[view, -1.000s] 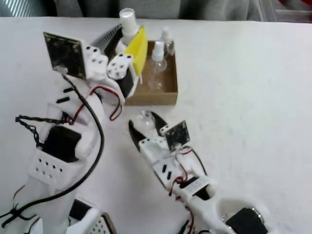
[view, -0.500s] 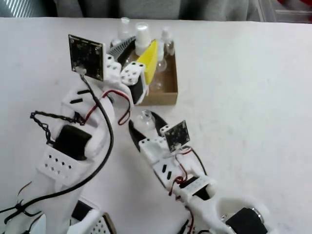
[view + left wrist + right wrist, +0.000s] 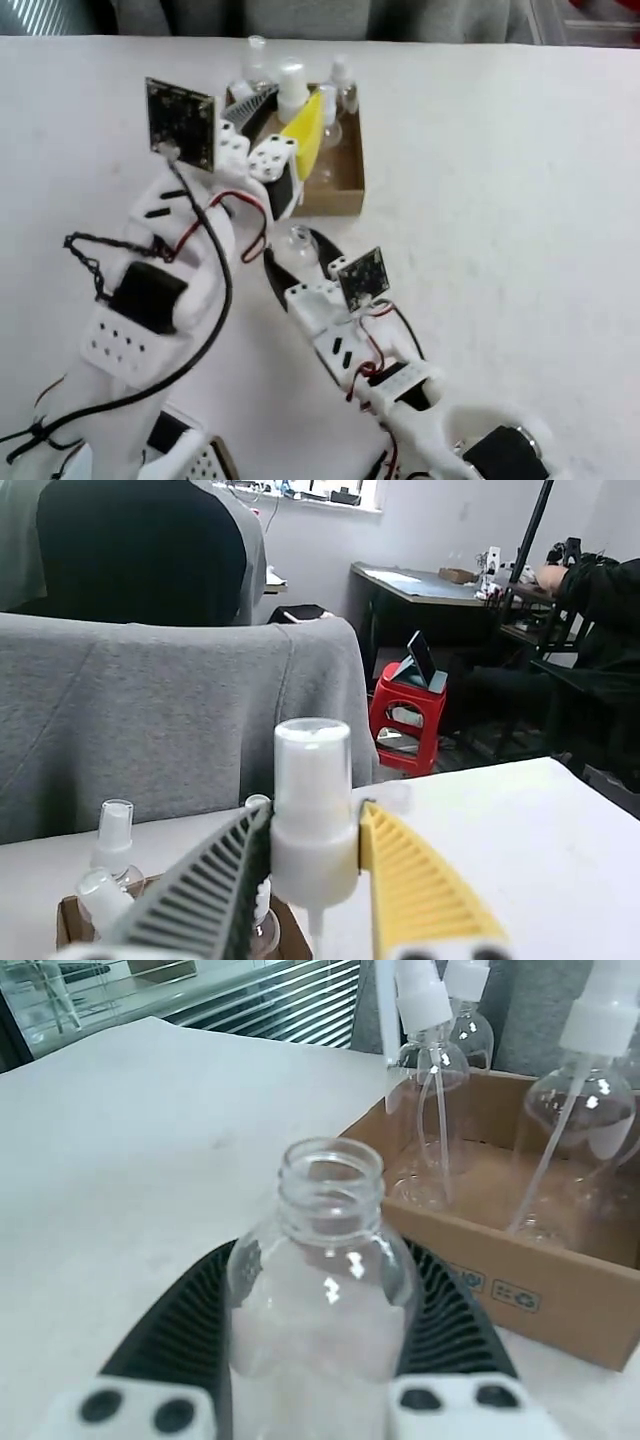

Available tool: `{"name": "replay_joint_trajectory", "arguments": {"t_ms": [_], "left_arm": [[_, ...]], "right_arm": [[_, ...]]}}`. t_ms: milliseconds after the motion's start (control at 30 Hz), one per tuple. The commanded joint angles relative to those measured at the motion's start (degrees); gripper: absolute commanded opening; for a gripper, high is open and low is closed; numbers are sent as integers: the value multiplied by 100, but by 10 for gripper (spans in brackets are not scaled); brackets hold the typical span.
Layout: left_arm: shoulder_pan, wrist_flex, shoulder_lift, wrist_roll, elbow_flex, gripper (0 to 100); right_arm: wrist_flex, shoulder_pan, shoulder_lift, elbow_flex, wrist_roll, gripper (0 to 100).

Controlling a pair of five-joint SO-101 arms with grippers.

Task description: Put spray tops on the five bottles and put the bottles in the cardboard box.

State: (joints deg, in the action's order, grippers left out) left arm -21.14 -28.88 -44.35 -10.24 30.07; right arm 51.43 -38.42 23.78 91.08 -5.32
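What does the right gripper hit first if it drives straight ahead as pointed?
Likely the cardboard box: the right gripper, shut on an uncapped bottle, points at the box's near corner, so the bottle would touch there first. Depth is hard to judge.

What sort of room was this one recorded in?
Probably an office or lab workroom: a desk with gear stands behind the white table, a red stool sits on the floor, and window blinds show to one side.

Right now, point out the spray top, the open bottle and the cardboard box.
spray top [image 3: 312, 815]: left wrist view, white body
open bottle [image 3: 322, 1295]: right wrist view, clear body
cardboard box [image 3: 560, 1295]: right wrist view, near wall
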Motion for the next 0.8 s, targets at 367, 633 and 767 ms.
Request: {"name": "replay_joint_trajectory", "arguments": {"t_ms": [367, 633, 767], "left_arm": [[-92, -642, -444, 18, 167, 61], [-409, -633, -444, 18, 378, 61], [-207, -185, -444, 18, 308, 61]], "right_arm": [[145, -31, 4, -18, 88, 21], [145, -40, 4, -18, 88, 21], [145, -40, -4, -18, 88, 21]]}}
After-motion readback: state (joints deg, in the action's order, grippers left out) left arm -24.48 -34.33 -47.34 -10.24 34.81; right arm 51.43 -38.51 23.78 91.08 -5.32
